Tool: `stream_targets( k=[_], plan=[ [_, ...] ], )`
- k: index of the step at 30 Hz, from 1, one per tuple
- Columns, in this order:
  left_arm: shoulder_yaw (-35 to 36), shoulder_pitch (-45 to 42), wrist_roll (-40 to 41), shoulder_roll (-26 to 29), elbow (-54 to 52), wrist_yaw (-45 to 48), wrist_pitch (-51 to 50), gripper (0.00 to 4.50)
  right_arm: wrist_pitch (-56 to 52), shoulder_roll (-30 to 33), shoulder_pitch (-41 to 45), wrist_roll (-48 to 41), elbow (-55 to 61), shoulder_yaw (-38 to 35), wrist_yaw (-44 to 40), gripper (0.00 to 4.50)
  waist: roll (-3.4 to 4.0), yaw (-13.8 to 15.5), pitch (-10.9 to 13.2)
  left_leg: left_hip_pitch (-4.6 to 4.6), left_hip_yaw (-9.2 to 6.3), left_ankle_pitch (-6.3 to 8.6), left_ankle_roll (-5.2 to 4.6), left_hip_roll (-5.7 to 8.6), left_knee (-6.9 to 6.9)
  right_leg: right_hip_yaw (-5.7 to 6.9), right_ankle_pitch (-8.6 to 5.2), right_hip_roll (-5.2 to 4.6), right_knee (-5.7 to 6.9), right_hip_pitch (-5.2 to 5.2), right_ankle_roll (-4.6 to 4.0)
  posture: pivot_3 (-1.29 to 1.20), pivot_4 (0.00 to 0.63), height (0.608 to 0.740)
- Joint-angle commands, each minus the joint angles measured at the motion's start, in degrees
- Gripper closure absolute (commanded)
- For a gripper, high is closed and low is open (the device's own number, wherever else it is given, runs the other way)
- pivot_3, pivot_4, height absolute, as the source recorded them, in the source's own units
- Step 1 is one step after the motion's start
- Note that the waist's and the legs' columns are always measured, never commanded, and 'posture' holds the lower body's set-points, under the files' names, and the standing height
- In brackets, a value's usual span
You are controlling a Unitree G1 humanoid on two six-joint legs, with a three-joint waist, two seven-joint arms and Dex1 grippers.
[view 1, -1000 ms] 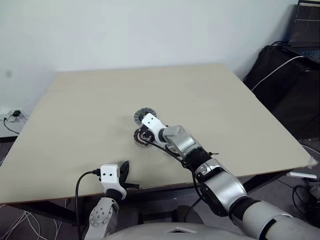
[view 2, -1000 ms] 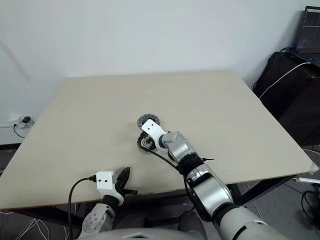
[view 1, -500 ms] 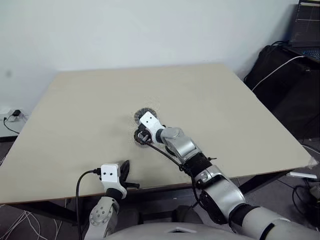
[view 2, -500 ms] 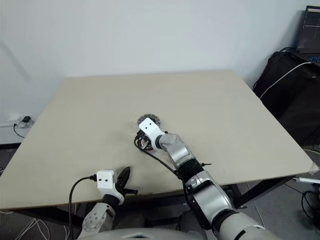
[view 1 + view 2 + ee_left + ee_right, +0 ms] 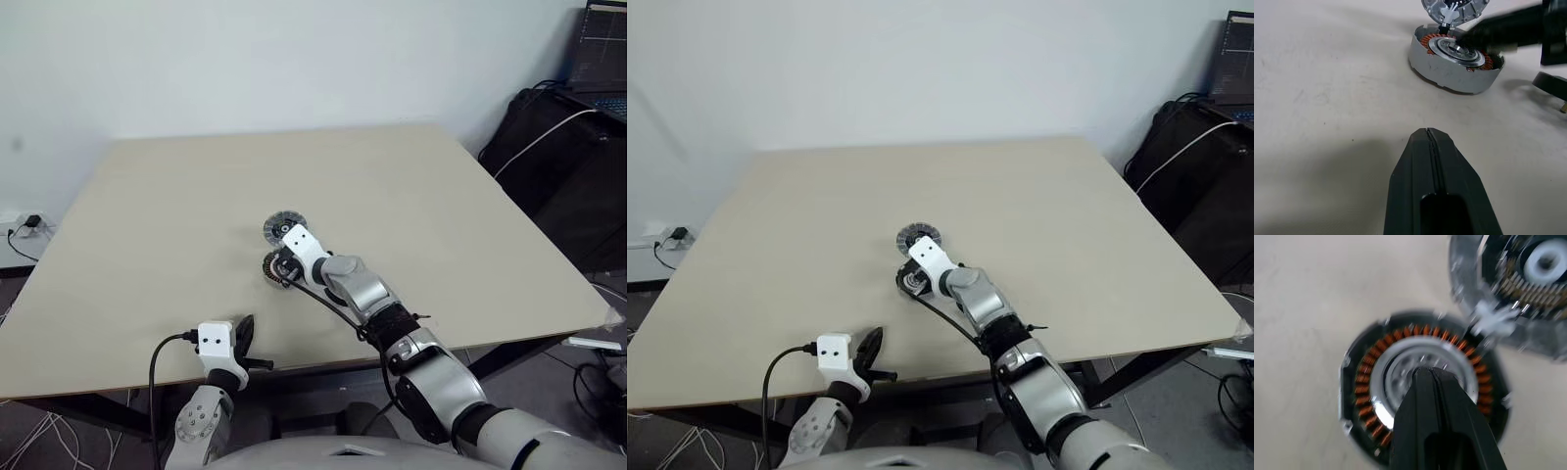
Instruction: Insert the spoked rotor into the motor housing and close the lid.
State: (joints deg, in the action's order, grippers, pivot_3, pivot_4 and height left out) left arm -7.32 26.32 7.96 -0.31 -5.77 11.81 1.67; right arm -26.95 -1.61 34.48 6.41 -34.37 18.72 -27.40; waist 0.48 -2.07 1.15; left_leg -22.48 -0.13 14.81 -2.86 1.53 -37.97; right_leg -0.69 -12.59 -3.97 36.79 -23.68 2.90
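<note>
Right gripper (image 5: 1442,382) jaws together, holding nothing, tip poised directly over centre of motor housing (image 5: 1422,382) on desk (image 5: 147,215). Rotor seems already seated inside the coil ring. Lid (image 5: 282,228) lies just beyond housing, touching its far rim; right arm nearer. Left gripper (image 5: 1431,142) jaws together, idle at near desk edge, well apart.

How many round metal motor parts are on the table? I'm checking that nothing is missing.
2 clearly visible: the motor housing under the right gripper, and the lid lying just beyond it, touching its rim. A rotor may sit inside the housing; I cannot tell.
</note>
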Motion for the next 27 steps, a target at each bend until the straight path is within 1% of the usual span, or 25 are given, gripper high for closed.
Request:
stream_targets(
  k=[1, 10, 15, 27],
  plan=[
    [-0.20, -0.62, 0.60, -0.02, -2.75, 0.23, 0.39, 4.50, -0.26, -0.03, 0.70, -0.15, 2.12, -0.26, -0.03, 4.47, 0.00, -0.01, 0.00, 0.01, 0.00, 0.00, 0.00, 0.00, 0.00, 0.00, 0.00, 0.00, 0.00, 0.00, 0.00, 0.00, 0.000, 0.740],
    [-0.17, -0.67, 0.73, -0.17, -2.76, 0.17, 0.35, 4.50, -0.52, 0.36, 0.16, -0.02, 1.84, 0.38, -1.23, 4.47, 0.00, 0.00, 0.00, 0.01, 0.00, 0.00, 0.00, -0.01, 0.00, 0.01, 0.00, 0.01, 0.00, 0.01, 0.00, 0.00, 0.000, 0.740],
    [-0.27, -0.56, 0.81, -0.28, -2.72, 0.23, 0.34, 4.50, 1.87, 0.21, -0.63, -0.99, 2.53, -0.28, -2.04, 4.47, 0.00, 0.01, 0.00, 0.01, -0.01, 0.01, 0.02, -0.01, 0.00, 0.01, 0.00, 0.00, 0.00, 0.01, 0.00, 0.00, 0.000, 0.740],
    [-0.42, -0.56, 0.78, -0.35, -2.63, 0.30, 0.32, 4.50, 4.47, -1.50, -0.24, -0.58, 1.79, 0.74, -2.58, 4.47, -0.01, 0.00, 0.00, 0.00, 0.00, 0.01, 0.01, -0.02, 0.00, 0.01, 0.00, 0.02, 0.00, -0.01, 0.00, 0.00, 0.000, 0.740]
  ],
)
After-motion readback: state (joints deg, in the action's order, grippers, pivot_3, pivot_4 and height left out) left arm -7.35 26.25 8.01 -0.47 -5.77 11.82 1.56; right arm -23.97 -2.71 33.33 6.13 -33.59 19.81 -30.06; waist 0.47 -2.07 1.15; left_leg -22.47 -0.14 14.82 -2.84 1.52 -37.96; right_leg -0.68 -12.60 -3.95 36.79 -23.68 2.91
